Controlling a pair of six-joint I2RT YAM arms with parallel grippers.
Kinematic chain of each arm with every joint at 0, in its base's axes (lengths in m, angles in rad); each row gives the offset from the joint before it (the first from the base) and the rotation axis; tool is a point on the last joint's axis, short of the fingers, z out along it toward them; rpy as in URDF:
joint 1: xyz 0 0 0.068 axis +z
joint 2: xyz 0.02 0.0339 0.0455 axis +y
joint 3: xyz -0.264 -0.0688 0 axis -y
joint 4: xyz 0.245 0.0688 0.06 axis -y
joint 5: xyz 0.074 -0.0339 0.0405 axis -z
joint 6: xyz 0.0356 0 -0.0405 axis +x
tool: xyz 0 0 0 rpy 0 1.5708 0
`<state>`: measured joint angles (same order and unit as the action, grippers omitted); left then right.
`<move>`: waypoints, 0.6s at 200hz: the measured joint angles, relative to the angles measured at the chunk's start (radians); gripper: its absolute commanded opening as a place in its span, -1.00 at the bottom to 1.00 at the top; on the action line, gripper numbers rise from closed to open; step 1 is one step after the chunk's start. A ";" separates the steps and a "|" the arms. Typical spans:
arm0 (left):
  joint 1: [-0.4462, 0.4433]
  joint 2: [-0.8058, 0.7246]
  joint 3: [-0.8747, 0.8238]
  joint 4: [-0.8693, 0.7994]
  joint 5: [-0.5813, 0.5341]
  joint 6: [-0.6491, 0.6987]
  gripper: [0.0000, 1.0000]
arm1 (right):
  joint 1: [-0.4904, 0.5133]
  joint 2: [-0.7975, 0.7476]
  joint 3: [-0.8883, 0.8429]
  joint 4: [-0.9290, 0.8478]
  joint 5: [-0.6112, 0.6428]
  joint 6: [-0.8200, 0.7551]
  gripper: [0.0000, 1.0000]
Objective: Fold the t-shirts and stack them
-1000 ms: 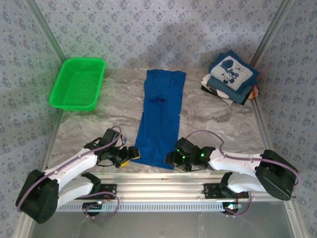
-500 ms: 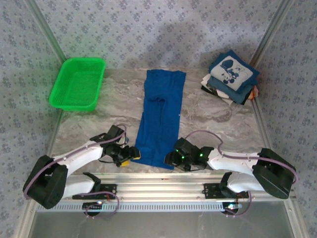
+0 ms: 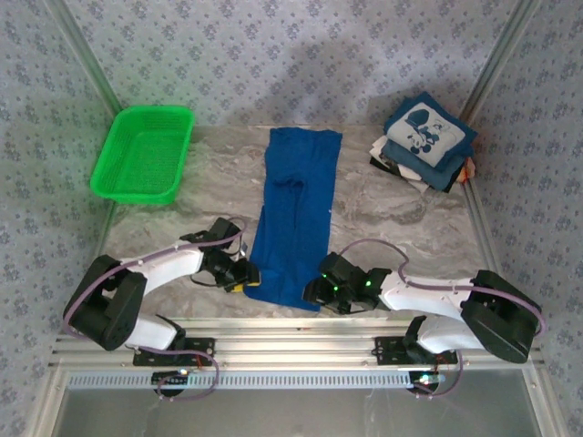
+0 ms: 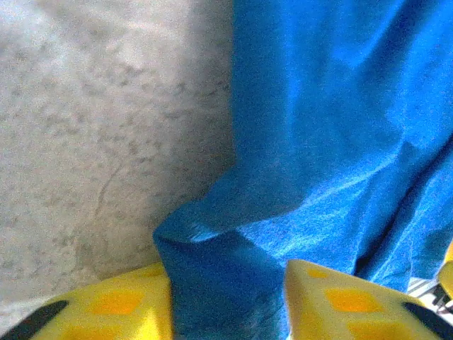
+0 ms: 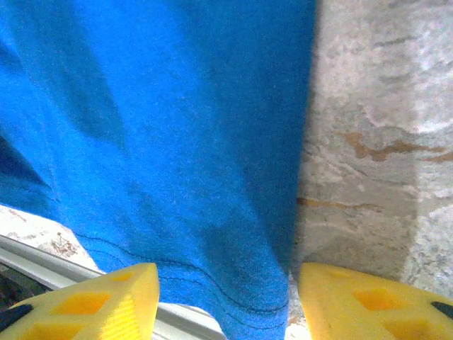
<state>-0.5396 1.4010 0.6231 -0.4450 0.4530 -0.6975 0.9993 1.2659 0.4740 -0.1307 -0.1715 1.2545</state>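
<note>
Fold of blue t-shirt [image 4: 340, 142] between fingers of closing left claw [image 4: 226, 290], right claw [image 5: 228, 283] wide open, straddling the hem corner

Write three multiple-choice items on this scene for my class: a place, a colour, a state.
1. Where is the basket? A far left of the table; B near right; C centre.
2. What colour is the spread-out shirt? A white; B orange; C blue.
3. That shirt's corner at the left end effector is: A flat; B bunched between the fingers; C off the table.
1 A, top view shows it there; 2 C, plainly blue; 3 B, left wrist view shows the bunch.
</note>
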 measured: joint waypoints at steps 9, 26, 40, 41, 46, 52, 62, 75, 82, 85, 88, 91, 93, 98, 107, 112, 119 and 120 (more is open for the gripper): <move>0.000 -0.003 0.000 0.007 -0.003 0.007 -0.33 | 0.000 0.001 0.000 -0.002 0.000 0.004 0.10; 0.000 -0.023 -0.006 0.013 -0.008 0.011 -0.47 | -0.001 0.004 0.000 -0.001 0.001 0.012 0.09; 0.000 -0.043 -0.015 0.013 -0.011 0.017 -0.55 | -0.003 0.010 0.000 0.000 0.000 0.018 0.05; 0.000 -0.045 -0.016 0.013 -0.011 0.018 -0.56 | -0.003 0.012 0.000 0.000 0.000 0.019 0.05; 0.000 -0.051 -0.019 0.015 -0.012 0.017 -0.59 | -0.003 0.017 0.000 0.000 0.000 0.022 0.03; 0.000 -0.057 -0.024 0.016 -0.013 0.018 -0.62 | -0.003 0.024 0.000 0.000 0.000 0.023 0.00; 0.000 -0.063 -0.031 0.018 -0.012 0.018 -0.67 | -0.004 0.033 0.005 -0.007 0.000 0.027 -0.05; 0.000 -0.067 -0.040 0.020 -0.015 0.018 -0.75 | -0.004 0.049 0.019 -0.026 0.000 0.034 -0.16; 0.000 -0.067 -0.043 0.021 -0.015 0.019 -0.78 | -0.004 0.058 0.028 -0.040 0.000 0.035 -0.23; 0.000 -0.068 -0.045 0.021 -0.016 0.018 -0.79 | -0.004 0.062 0.033 -0.048 0.000 0.035 -0.28; 0.000 -0.068 -0.047 0.021 -0.015 0.017 -0.80 | -0.004 0.067 0.037 -0.056 0.000 0.036 -0.32; 0.000 -0.068 -0.048 0.022 -0.016 0.018 -0.82 | -0.004 0.071 0.041 -0.063 0.000 0.036 -0.37; -0.001 -0.069 -0.049 0.023 -0.016 0.016 -0.83 | -0.004 0.073 0.043 -0.066 0.000 0.032 -0.41; -0.002 -0.071 -0.052 0.024 -0.016 0.017 -0.85 | -0.004 0.078 0.050 -0.079 0.000 0.037 -0.50; -0.004 -0.074 -0.057 0.023 -0.015 0.017 -0.88 | -0.005 0.086 0.057 -0.099 0.001 0.032 -0.67; -0.005 -0.076 -0.058 0.023 -0.016 0.016 -0.89 | -0.005 0.090 0.061 -0.114 0.002 0.035 -0.72; -0.006 -0.081 -0.062 0.023 -0.015 0.016 -0.89 | -0.006 0.092 0.066 -0.127 0.004 0.034 -0.80; -0.006 -0.082 -0.062 0.023 -0.015 0.016 -0.90 | -0.006 0.092 0.066 -0.127 0.004 0.035 -0.81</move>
<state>-0.5453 1.3193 0.5610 -0.4221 0.4377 -0.6811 0.9932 1.3575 0.5396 -0.2573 -0.1677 1.2896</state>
